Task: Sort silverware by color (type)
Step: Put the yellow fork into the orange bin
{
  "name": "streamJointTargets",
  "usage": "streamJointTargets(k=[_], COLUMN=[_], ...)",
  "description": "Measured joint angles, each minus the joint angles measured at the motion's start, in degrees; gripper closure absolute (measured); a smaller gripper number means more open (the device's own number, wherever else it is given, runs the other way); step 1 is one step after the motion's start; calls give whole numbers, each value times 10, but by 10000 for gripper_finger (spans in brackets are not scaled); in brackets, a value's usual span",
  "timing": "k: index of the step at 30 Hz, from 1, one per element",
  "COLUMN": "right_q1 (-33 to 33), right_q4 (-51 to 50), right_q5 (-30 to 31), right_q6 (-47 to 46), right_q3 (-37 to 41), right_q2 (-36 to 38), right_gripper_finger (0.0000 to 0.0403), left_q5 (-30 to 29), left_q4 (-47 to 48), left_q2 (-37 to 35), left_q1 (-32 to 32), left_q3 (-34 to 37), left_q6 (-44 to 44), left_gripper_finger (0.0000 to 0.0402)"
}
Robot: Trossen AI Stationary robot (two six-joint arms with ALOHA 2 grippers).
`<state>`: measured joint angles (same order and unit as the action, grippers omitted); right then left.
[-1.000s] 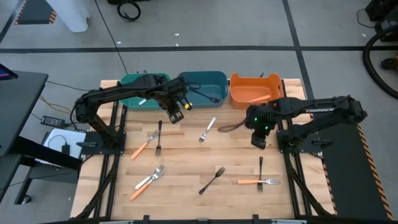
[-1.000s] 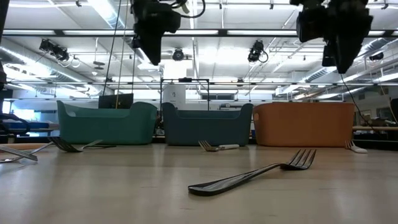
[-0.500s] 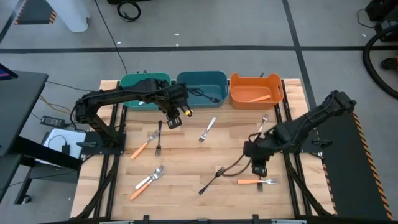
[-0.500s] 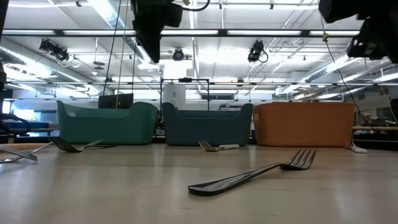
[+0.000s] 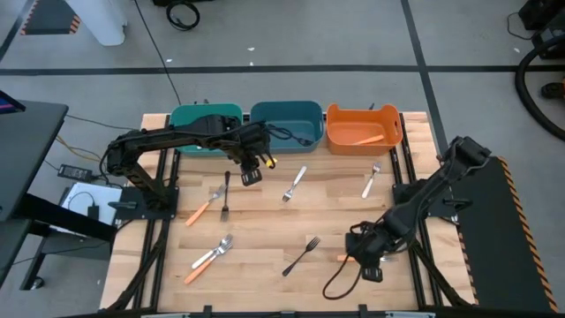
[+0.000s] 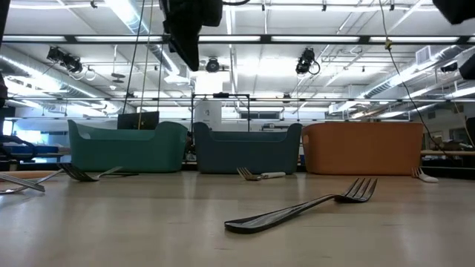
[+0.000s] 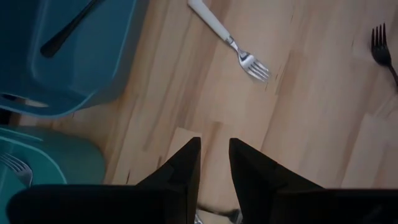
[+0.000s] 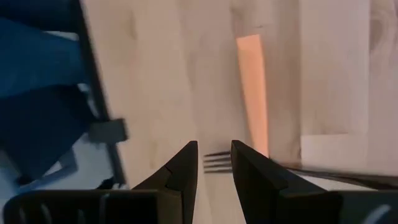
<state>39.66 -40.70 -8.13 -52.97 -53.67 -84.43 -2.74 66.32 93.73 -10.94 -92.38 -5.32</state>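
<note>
right gripper (image 8: pixel 213 167), fingers slightly apart and empty, hovers over the orange-handled silver fork (image 8: pixel 252 93), whose long handle runs straight ahead from its fingertips

Light: bright, from long ceiling lamps (image 6: pixel 133 18) far above.
Shadows: soft and faint.
Blur: right wrist view smeared.

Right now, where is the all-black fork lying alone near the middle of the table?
In the high view the black fork lies slanted on the bare wood at centre front, left of the right tool and right of the white and orange pair.
</note>
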Motion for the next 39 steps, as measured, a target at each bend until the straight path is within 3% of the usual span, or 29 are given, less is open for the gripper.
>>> streamJointTargets(k=[14, 39], right_q1=[19, 45], right_q4=[-10, -19], right_q5=[21, 15], right_q6=[-39, -105], right_q3=[0, 27], right_q2=[-102, -101], right_gripper_finger=[299, 299], left_q5=[0, 0], left_q4=[-27, -56], left_q2=[0, 0], left_q1=[0, 0], left_q3=[0, 0], left_q6=[-16, -15], left_gripper_finger=[308, 308])
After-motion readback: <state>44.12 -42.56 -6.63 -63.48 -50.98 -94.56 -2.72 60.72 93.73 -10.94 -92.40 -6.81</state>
